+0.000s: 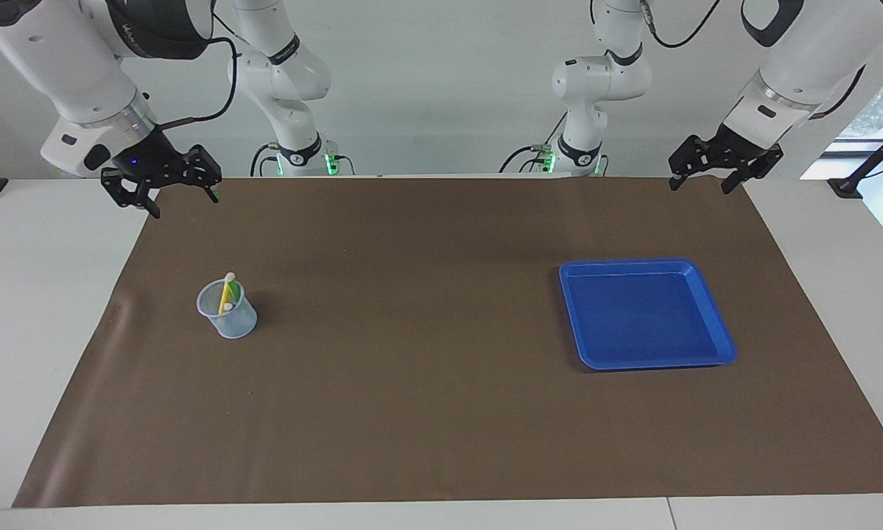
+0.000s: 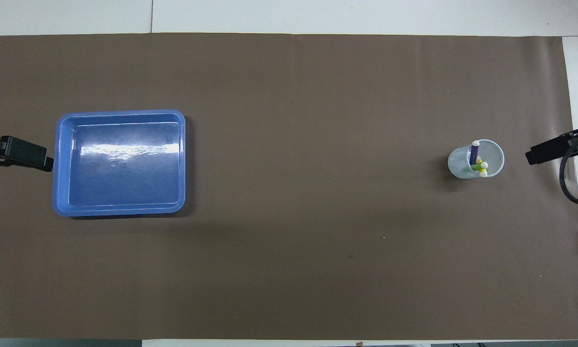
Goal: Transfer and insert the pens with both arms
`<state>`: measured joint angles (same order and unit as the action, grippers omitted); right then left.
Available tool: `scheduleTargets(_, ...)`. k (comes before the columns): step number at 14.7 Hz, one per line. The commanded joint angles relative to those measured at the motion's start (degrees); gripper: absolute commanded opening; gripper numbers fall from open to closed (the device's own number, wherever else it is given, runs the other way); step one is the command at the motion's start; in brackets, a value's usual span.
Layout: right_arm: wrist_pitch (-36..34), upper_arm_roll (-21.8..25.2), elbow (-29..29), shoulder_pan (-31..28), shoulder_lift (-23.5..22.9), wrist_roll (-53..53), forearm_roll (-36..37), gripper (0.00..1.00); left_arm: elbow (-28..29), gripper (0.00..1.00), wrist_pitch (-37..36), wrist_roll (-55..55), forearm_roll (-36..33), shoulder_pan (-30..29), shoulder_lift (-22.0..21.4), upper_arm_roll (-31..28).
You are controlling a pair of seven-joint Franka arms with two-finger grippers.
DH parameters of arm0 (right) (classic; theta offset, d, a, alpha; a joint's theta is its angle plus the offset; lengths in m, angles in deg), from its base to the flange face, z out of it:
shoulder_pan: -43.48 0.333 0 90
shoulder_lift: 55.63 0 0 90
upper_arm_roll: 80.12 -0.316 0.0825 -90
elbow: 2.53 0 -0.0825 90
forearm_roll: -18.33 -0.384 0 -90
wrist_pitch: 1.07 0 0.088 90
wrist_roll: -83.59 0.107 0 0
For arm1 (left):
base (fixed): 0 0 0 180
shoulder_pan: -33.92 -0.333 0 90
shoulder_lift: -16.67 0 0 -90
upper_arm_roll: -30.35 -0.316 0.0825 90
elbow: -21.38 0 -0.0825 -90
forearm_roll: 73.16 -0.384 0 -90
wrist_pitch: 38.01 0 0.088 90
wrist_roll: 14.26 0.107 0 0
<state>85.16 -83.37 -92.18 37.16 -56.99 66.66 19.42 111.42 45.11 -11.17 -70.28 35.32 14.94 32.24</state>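
Three pens (image 2: pixel 477 161) standing together in a clear cup (image 1: pixel 227 313), pale ends up: purple (image 2: pixel 474 152) upright, yellow (image 1: pixel 224 293) and green (image 2: pixel 477 166) leaning across the rim. Cup upright on a brown mat (image 1: pixel 412 368) covering the counter (image 1: pixel 36 309), toward the right arm's end, well apart from everything else. Blue tray (image 1: pixel 717 316) flat on the same mat toward the left arm's end, roughly as near the robots as the cup, holding nothing visible. Right gripper (image 1: pixel 159 182) raised over the mat's corner at the robots' end, clear of the cup, fingers spread wide and gripping nothing; small blue light lit on its body. Left gripper (image 1: pixel 722 163) likewise up over the mat's other corner at the robots' end, away from the tray, fingers apart and holding nothing. Both arms drawn back from the work area, waiting. Faint lettering on the dark band of the right arm, too small to read; no other writing or labels legible on cup, tray or pens.
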Motion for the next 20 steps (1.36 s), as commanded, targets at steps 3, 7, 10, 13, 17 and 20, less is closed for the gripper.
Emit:
scheduleTargets(3, -1.1, 1.1, 1.1, 3.5, -0.7, 2.1, 1.8, 1.00, 2.8, 1.00, 0.5, 0.0, -2.3, 1.1, -2.1, -0.2)
scheduleTargets(7, -1.9, 5.5, 0.4, 6.6, 0.5, 3.9, 1.5, 1.00, 2.6, 1.00, 1.2, 0.1, -2.3, 0.6, -2.1, -0.3)
scheduleTargets(10, -0.8, 6.1, -1.0, 7.1, 1.3, 4.1, 1.5, 1.00, 2.5, 1.00, 1.3, 0.0, -2.4, 0.6, -2.1, -0.3)
scheduleTargets(13, -0.5, 6.3, -2.3, 7.2, 2.5, 4.8, 1.1, 1.00, 2.7, 1.00, 1.4, 0.2, -2.4, 0.6, -2.1, -0.3)
scheduleTargets(17, -0.5, 6.1, -1.9, 6.8, 2.1, 7.1, 1.5, 1.00, 2.5, 1.00, 2.7, 0.1, -2.4, 0.3, -2.1, -0.3)
scheduleTargets(20, -0.4, 6.0, -1.4, 6.6, 1.9, 7.2, 1.5, 1.00, 2.6, 1.00, 2.9, 0.0, -2.4, 0.3, -2.1, -0.4)
